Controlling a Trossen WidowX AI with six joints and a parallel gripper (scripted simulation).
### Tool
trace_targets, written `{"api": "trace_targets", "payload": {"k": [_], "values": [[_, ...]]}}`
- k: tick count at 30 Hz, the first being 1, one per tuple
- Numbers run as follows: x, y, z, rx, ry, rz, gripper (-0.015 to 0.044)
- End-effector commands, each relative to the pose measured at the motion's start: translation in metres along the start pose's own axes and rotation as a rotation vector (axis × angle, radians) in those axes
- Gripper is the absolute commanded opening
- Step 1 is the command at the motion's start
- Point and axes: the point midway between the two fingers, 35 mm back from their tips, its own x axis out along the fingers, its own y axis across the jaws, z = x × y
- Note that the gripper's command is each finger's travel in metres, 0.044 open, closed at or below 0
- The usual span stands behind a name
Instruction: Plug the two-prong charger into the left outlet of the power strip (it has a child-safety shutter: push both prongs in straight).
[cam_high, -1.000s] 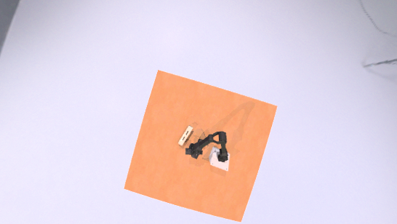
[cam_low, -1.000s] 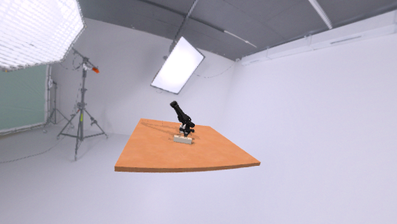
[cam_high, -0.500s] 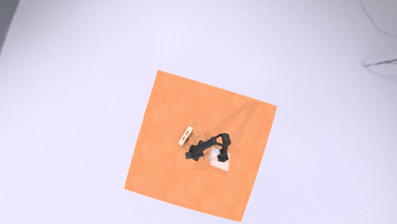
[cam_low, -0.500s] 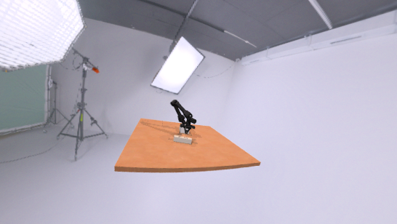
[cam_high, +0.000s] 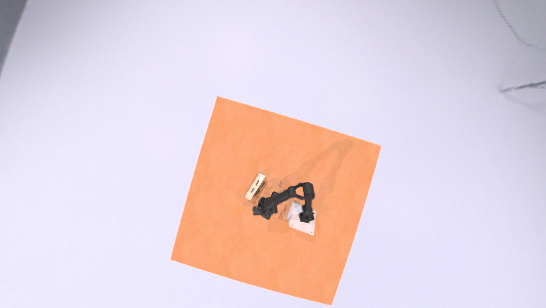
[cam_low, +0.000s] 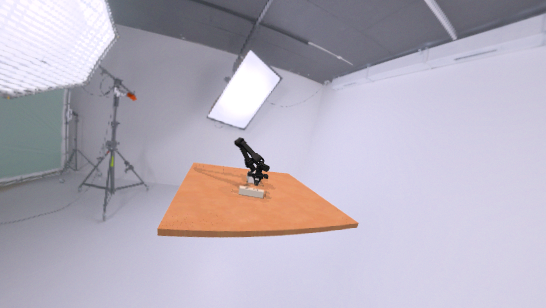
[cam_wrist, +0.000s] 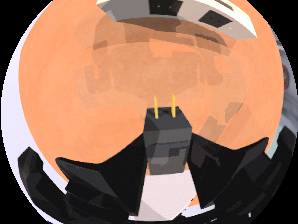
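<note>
The dark grey charger (cam_wrist: 168, 157) is between the fingers in the wrist view, with its two yellow prongs (cam_wrist: 156, 107) (cam_wrist: 173, 106) pointing up the picture toward the power strip. My gripper (cam_wrist: 164, 135) (cam_low: 257, 183) is shut on the charger, one black finger against each side. The cream power strip (cam_high: 248, 195) (cam_low: 251, 192) (cam_wrist: 135, 8) lies on the table, with two dark outlets (cam_wrist: 165, 6) (cam_wrist: 216, 19). In the wrist view the prongs are apart from the strip, with table showing between. The far edge of the strip is cut off there. The charger cannot be made out in the top and exterior views.
The orange table (cam_high: 220, 225) (cam_low: 210, 215) carries the arm, whose base stands on a white plate (cam_high: 300, 228). A pale panel (cam_wrist: 167, 192) shows below the charger in the wrist view. Light stands and lamps are beyond the table.
</note>
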Motion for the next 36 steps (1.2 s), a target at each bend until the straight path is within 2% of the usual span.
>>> {"api": "trace_targets", "payload": {"k": [1,12,36], "values": [[0.006,-0.001,0.013,0.024,-0.006,0.001,0.0],[0.024,-0.005,0.036,0.081,-0.009,0.002,0.0],[0.024,-0.007,0.061,0.087,-0.01,0.002,0.0]]}}
